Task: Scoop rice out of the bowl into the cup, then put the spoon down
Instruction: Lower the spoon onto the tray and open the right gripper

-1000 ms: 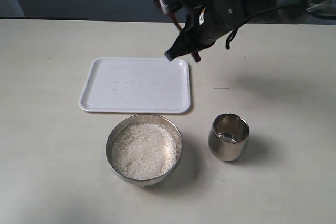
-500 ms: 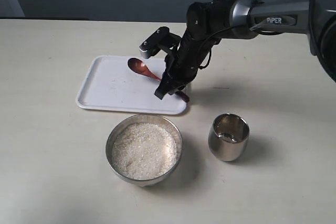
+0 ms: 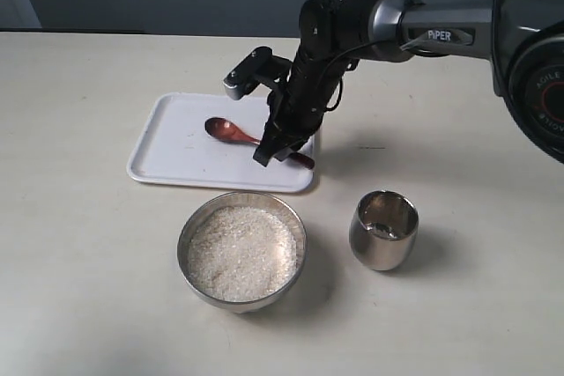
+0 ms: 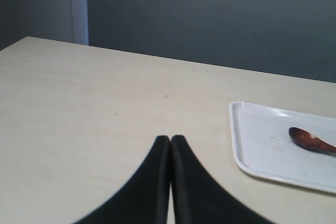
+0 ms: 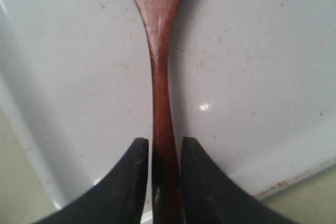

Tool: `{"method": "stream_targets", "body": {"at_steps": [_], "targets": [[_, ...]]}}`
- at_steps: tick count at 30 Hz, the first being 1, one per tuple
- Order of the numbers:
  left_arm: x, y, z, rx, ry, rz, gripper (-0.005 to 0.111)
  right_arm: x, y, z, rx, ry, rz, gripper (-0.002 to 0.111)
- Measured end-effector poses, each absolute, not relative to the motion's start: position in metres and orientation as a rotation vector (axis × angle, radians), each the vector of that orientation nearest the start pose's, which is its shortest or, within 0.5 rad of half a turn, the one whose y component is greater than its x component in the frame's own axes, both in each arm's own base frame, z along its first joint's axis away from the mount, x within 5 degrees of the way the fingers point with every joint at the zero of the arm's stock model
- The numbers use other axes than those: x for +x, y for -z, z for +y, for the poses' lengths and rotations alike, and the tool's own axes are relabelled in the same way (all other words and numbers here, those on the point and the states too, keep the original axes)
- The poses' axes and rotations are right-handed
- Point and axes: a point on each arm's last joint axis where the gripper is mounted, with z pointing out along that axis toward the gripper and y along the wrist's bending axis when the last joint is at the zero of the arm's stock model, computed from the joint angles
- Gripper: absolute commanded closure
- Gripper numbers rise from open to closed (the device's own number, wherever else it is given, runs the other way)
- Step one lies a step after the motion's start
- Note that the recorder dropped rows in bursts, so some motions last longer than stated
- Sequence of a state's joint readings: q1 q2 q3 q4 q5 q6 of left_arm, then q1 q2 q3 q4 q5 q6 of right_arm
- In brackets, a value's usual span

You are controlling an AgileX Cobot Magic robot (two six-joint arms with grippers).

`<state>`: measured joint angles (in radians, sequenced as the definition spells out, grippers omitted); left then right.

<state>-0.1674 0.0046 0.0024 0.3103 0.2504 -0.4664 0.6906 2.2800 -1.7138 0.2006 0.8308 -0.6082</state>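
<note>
Right end effector has dropped from above the bench to the white tray, where the spoon now lies flat. Its fingers flank the handle, but I cannot tell if they still pinch it. Only letting go and backing away seem left; the left end effector sits closed.

One white tray, one wooden spoon, one steel bowl, one steel cup

Reddish-brown wooden spoon: glossy. Wide round steel bowl, small rounded steel cup: mirror-bright. White rectangular plastic tray: smooth.
</note>
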Motion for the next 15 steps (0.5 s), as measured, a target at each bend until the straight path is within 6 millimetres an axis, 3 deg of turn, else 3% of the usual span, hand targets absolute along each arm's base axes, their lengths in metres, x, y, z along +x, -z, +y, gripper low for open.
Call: {"method": "stream_targets", "body": {"at_steps": [10,15], "targets": [[0.056,-0.190,-0.002,-0.054,0.180,1.732,0.106,0.354,-0.131,0.309,-1.618,-0.240,2.386,0.080],[0.056,-0.190,-0.002,-0.054,0.180,1.732,0.106,0.355,-0.160,0.305,-1.591,-0.188,2.334,0.084]]}}
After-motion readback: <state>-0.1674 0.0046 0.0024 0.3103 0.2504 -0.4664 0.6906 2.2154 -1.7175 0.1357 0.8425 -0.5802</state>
